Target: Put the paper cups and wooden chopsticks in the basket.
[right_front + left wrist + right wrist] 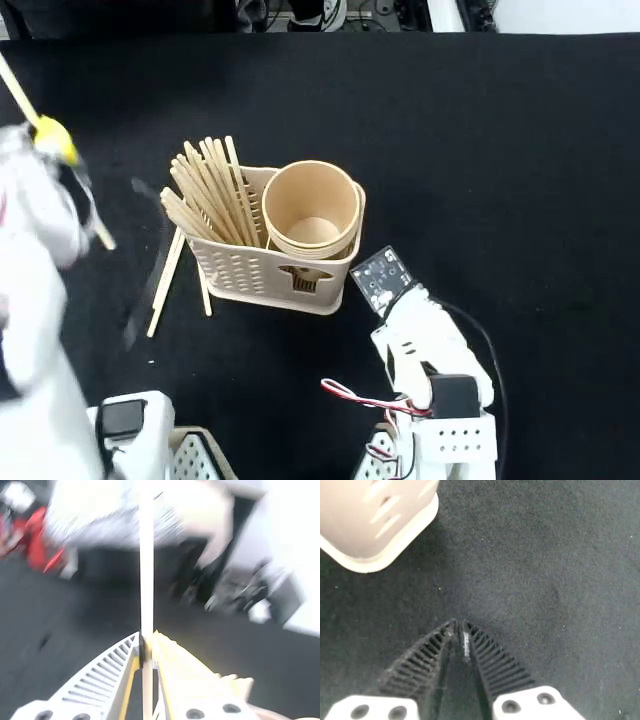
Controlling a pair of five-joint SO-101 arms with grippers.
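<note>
A cream slotted basket (262, 272) stands mid-table, holding stacked paper cups (310, 207) and a bundle of wooden chopsticks (212, 190). Two loose chopsticks (166, 282) lie on the cloth against the basket's left side. My left gripper (52, 140), at the far left and raised, is shut on a single chopstick (146, 570) that sticks out straight past its fingertips. The right gripper (456, 627) is shut on nothing, low over the black cloth just off the basket's corner (375, 525). The right arm (430, 345) sits to the front right of the basket.
Black cloth (500, 150) covers the table, with free room right of and behind the basket. The arm bases (440, 435) stand at the front edge. Cluttered gear lies beyond the far table edge.
</note>
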